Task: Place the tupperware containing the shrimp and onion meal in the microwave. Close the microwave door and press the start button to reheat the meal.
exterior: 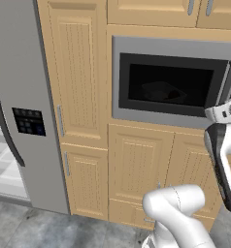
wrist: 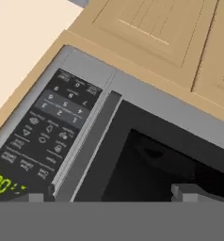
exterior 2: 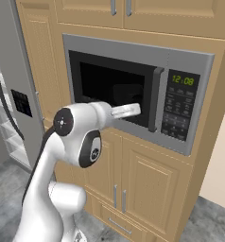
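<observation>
The microwave (exterior: 118, 77) is built into the wooden cabinets, and its door (exterior 2: 115, 87) stands shut, with the dark bar handle (exterior 2: 156, 99) by the keypad (exterior 2: 179, 111). The clock reads 12:08. Through the dark window a dim tub shape, the tupperware (exterior: 158, 91), sits inside; the shrimp and onion meal cannot be made out. My gripper (exterior 2: 134, 110) hovers close in front of the door's lower right, near the handle. In the hand view the gripper (wrist: 113, 196) is open, fingertips (wrist: 187, 192) wide apart with nothing between, facing handle and keypad (wrist: 43, 132).
The tall grey fridge (exterior: 25, 106) stands at the left with its curved handle (exterior: 3, 121) and shelves (exterior 2: 5, 130) showing. Cabinet doors (exterior: 139, 169) lie under the microwave, more cabinets (exterior 2: 147, 12) above. A beige wall (exterior 2: 223, 156) bounds the right.
</observation>
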Tool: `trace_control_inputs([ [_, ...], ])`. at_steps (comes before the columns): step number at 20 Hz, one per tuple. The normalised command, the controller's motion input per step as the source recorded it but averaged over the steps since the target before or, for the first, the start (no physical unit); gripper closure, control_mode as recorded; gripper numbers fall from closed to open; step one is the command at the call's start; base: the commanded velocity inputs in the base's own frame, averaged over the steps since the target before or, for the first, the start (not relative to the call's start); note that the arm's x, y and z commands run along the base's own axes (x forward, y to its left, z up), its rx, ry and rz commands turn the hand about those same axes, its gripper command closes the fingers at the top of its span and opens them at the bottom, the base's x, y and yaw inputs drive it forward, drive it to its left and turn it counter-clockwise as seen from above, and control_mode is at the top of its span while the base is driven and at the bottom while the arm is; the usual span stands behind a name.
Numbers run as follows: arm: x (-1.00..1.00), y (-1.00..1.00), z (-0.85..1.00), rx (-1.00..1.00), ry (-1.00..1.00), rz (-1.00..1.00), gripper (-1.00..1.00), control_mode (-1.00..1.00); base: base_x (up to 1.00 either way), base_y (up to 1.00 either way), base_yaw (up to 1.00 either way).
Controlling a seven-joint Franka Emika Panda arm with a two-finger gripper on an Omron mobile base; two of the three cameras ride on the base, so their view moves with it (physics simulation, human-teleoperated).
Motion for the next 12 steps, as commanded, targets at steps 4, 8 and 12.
trace_control_inputs([
  [4,-0.64,-0.17,0.0,0.78,-0.01,-0.17,-1.0,-1.0,0.0,0.0,0.0],
  [8,-0.54,-0.32,0.0,0.84,0.01,-0.14,-1.0,-1.0,0.0,0.0,0.0],
  [12,-0.24,-0.48,-0.16,0.82,-0.04,-0.02,-1.0,-1.0,0.0,0.0,0.0],
])
